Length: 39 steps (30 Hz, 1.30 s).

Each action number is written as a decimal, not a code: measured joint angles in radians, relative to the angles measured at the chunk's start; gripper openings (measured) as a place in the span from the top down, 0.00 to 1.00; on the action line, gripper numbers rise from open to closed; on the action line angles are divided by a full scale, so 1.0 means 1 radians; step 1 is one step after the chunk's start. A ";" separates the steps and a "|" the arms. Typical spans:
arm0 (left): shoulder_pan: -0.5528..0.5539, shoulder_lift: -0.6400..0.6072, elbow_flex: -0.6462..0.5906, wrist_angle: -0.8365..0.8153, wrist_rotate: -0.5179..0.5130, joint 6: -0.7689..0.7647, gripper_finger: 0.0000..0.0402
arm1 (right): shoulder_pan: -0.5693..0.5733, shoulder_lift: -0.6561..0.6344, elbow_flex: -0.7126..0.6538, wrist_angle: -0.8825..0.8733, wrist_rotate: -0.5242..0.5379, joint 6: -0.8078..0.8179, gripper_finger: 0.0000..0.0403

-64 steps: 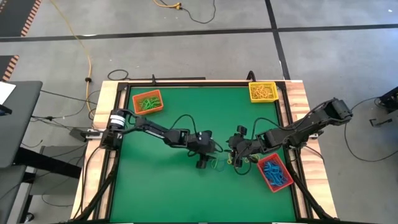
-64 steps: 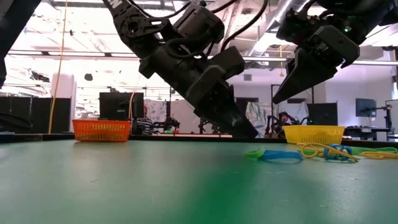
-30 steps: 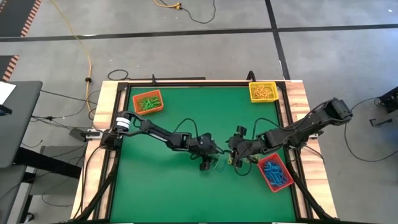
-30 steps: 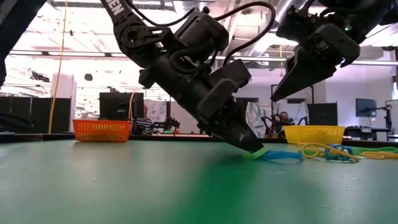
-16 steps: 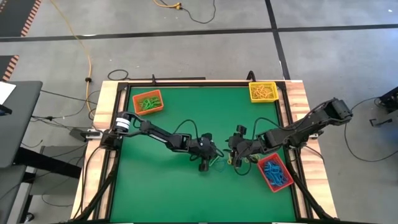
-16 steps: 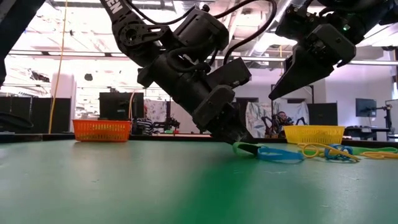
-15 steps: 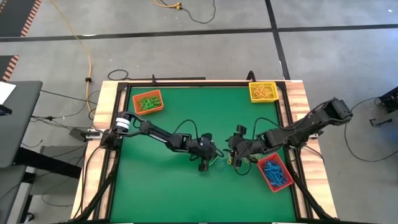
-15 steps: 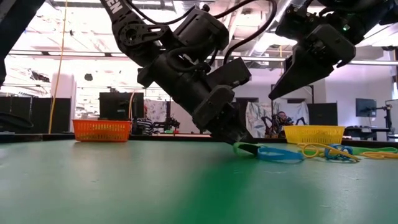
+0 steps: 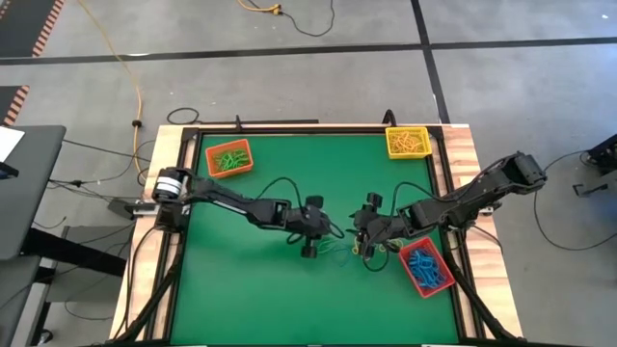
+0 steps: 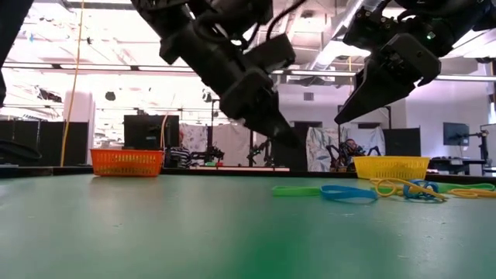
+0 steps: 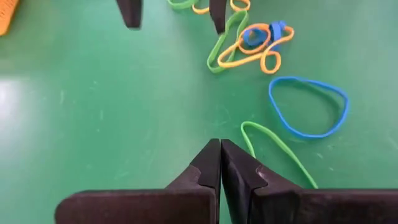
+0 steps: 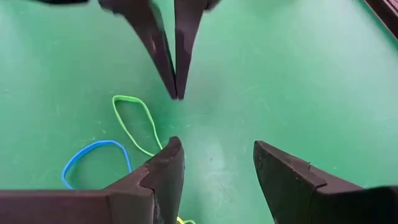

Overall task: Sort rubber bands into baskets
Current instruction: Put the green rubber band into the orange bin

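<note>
My left gripper (image 11: 221,148) is shut with nothing between its fingers and hangs a little above the green table; it also shows in the low view (image 10: 293,141). A green rubber band (image 11: 273,152) lies flat on the table just beside its tips. A blue band (image 11: 308,107) and a tangle of yellow, green and blue bands (image 11: 249,43) lie beyond. My right gripper (image 12: 214,163) is open and hovers over the same patch, facing the left one (image 9: 364,246).
An orange basket (image 9: 229,158) with green bands stands at the far left, a yellow basket (image 9: 407,142) at the far right and a red basket (image 9: 425,267) with blue bands at the right edge. Wooden rails (image 9: 164,173) border the table.
My left gripper shut its fingers down at the end of the green band, then rose off the table and drew back a little toward the left edge. The band did not come up with it; it slid slightly and lies flat. My right gripper kept still.
</note>
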 joint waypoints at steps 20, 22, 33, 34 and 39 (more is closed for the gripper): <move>-0.071 -0.001 -0.006 -0.092 0.109 -0.105 0.49 | 0.011 0.000 0.000 0.006 -0.032 0.032 0.46; -0.072 -0.001 -0.020 -0.080 0.109 -0.138 0.43 | 0.011 0.000 0.000 0.006 -0.032 0.031 0.46; -0.075 0.088 -0.049 0.055 0.086 -0.231 0.38 | 0.011 0.001 -0.001 0.013 -0.032 0.029 0.46; -0.076 0.103 -0.046 0.074 0.079 -0.230 0.38 | 0.011 0.001 0.000 0.016 -0.032 0.029 0.46; -0.079 0.108 -0.045 0.072 0.016 -0.243 0.43 | 0.010 0.001 0.000 0.012 -0.032 0.029 0.46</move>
